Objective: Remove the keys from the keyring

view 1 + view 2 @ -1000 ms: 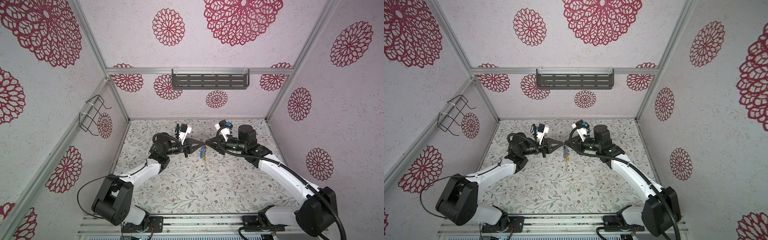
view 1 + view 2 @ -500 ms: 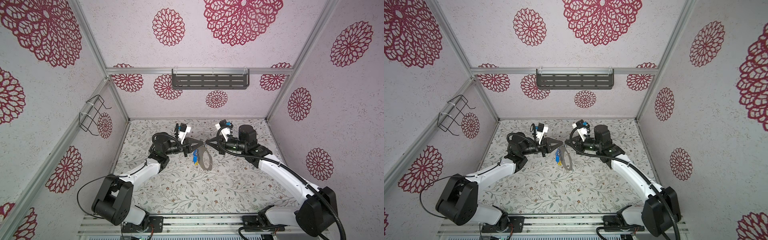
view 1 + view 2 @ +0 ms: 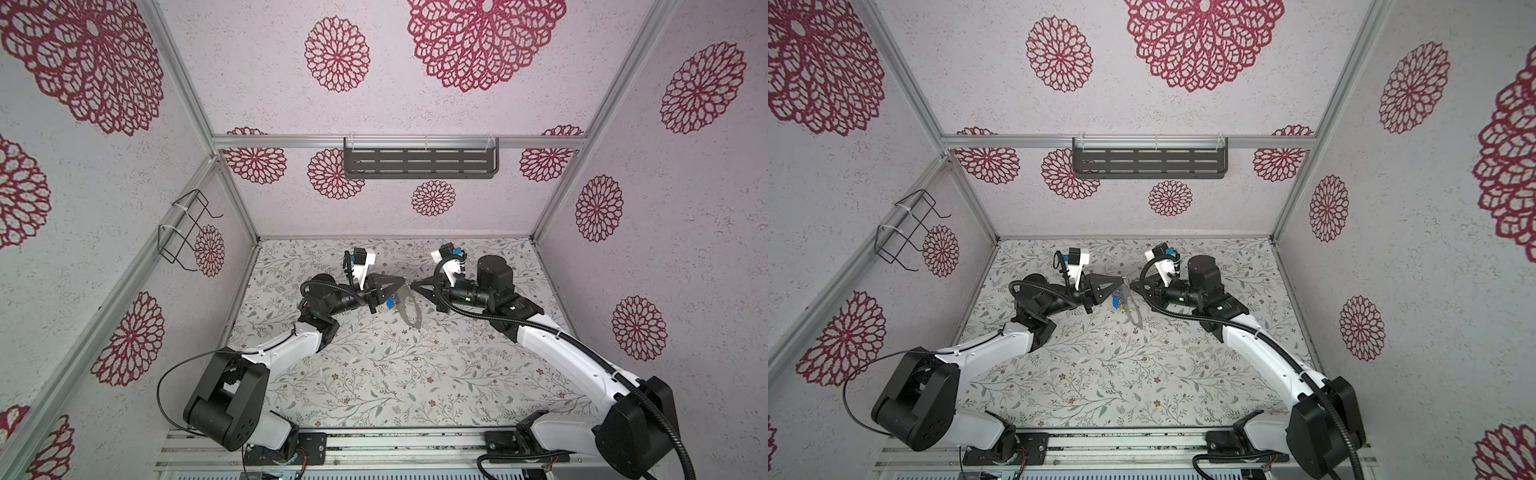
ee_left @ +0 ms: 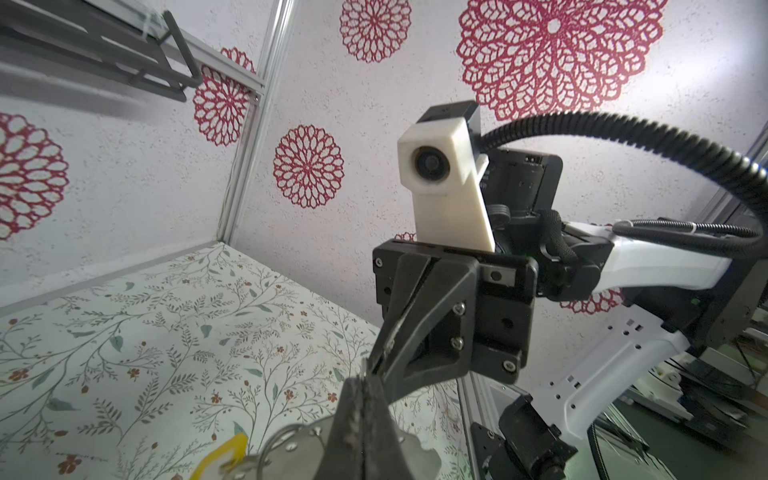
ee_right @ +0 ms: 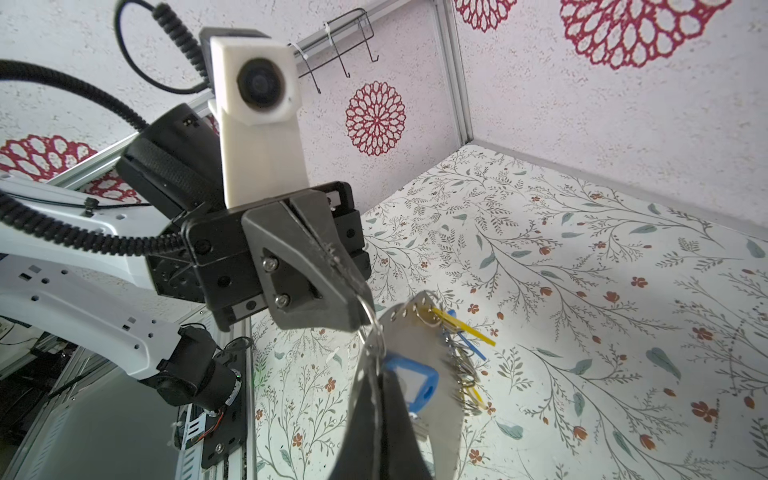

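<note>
The keyring (image 3: 410, 311) (image 3: 1134, 311) is a flat grey metal hoop hanging above the floral floor between both arms. Blue and yellow keys (image 3: 390, 302) (image 3: 1118, 300) dangle from small loops on its left side. My left gripper (image 3: 404, 284) (image 3: 1123, 282) is shut on the keyring's top edge. My right gripper (image 3: 412, 285) (image 3: 1132, 286) meets it tip to tip and is shut on the same edge. In the right wrist view, a blue key (image 5: 409, 380) sits just behind my right gripper (image 5: 376, 411), with yellow keys (image 5: 465, 328) beyond. The left wrist view shows my left gripper (image 4: 363, 415) shut over the keyring (image 4: 299, 453).
A dark slotted shelf (image 3: 419, 163) hangs on the back wall. A black wire rack (image 3: 185, 230) hangs on the left wall. The floral floor (image 3: 374, 374) is walled on three sides, with both arm bases on the front rail.
The keyring has swung from edge-on, keys hanging straight down, to showing its hoop toward the front. The right jaws have shut. Both arms have barely moved.
</note>
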`<state>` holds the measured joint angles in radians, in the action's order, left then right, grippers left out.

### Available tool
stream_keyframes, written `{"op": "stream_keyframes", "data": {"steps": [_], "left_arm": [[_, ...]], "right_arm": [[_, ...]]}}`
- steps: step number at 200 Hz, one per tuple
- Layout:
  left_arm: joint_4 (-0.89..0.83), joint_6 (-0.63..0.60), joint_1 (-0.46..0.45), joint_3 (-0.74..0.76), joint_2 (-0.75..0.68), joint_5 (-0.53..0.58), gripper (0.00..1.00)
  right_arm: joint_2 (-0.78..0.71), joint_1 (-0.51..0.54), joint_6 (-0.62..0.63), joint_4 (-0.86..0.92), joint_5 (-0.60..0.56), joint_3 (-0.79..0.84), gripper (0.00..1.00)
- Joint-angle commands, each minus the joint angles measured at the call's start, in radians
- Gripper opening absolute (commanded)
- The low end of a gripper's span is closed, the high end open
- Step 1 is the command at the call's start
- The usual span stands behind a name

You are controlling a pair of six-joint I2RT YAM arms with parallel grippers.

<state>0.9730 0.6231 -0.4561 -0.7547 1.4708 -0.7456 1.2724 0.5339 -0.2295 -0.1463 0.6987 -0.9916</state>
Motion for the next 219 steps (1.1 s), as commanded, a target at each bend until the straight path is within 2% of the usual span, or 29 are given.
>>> {"op": "stream_keyframes", "data": {"steps": [1, 45, 76, 95, 114, 140, 165, 187, 219], "left_arm": [[0.259, 0.046, -0.011, 0.003, 0.018, 0.156, 0.0], [0.373, 0.049, -0.067, 0.031, 0.072, 0.245, 0.0], [0.399, 0.058, -0.069, 0.046, 0.086, 0.245, 0.0], [0.389, 0.057, -0.069, 0.044, 0.083, 0.237, 0.0], [0.375, 0.074, -0.068, 0.034, 0.084, 0.224, 0.0], [0.348, 0.113, -0.065, 0.004, 0.096, 0.181, 0.0], [0.384, 0.155, -0.064, -0.002, 0.114, 0.172, 0.0], [0.425, 0.19, -0.064, -0.006, 0.129, 0.169, 0.0], [0.422, 0.206, -0.064, -0.011, 0.13, 0.15, 0.0]], "right_arm": [[-0.042, 0.04, -0.055, -0.065, -0.046, 0.025, 0.0], [-0.039, 0.074, -0.098, -0.151, -0.137, 0.064, 0.0], [-0.07, 0.072, -0.082, -0.118, -0.228, 0.064, 0.0], [-0.125, 0.067, -0.061, -0.083, -0.324, 0.077, 0.0], [-0.192, 0.045, -0.058, -0.1, -0.362, 0.116, 0.0], [-0.226, -0.004, -0.083, -0.106, -0.33, 0.117, 0.0], [-0.194, -0.017, -0.134, -0.12, -0.279, 0.075, 0.0], [-0.128, -0.018, -0.221, -0.164, -0.185, 0.025, 0.2], [-0.082, -0.017, -0.305, -0.275, -0.101, 0.018, 0.25]]}}
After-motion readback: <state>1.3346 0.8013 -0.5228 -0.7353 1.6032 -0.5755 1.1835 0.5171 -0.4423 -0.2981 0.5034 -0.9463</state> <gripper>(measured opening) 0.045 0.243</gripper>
